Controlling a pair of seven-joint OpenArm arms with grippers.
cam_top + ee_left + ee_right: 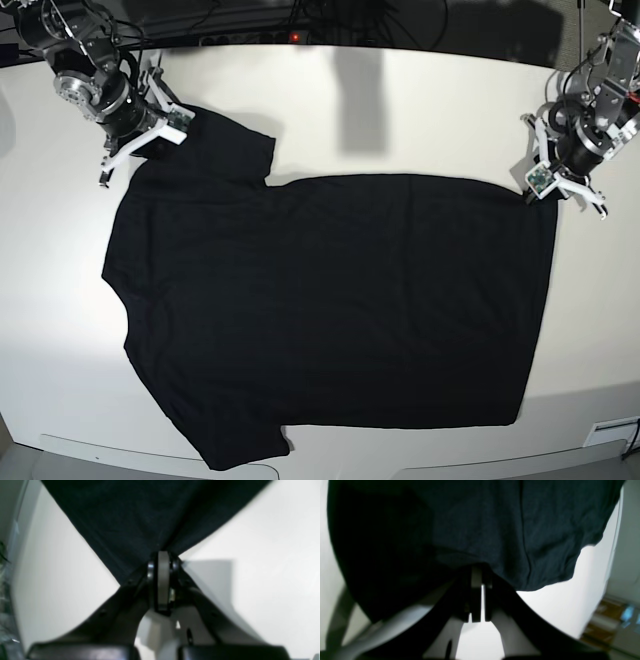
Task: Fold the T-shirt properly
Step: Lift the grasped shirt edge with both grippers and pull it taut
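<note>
The black T-shirt (330, 300) lies spread flat on the white table (400, 110), plain side up, with no print showing. Its sleeves are at the left of the base view and its hem at the right. My left gripper (541, 187) is at the hem's far right corner. In the left wrist view the gripper (163, 555) is shut on a corner of the cloth (125, 517). My right gripper (168, 126) is at the far left sleeve. In the right wrist view the gripper (478, 568) is closed on the cloth's edge (482, 525).
Dark cables and a red light (292, 37) run along the table's back edge. A white fitting (610, 434) sits at the front right corner. The table's front edge curves just below the shirt. A brown box (602, 620) lies beyond the table's edge.
</note>
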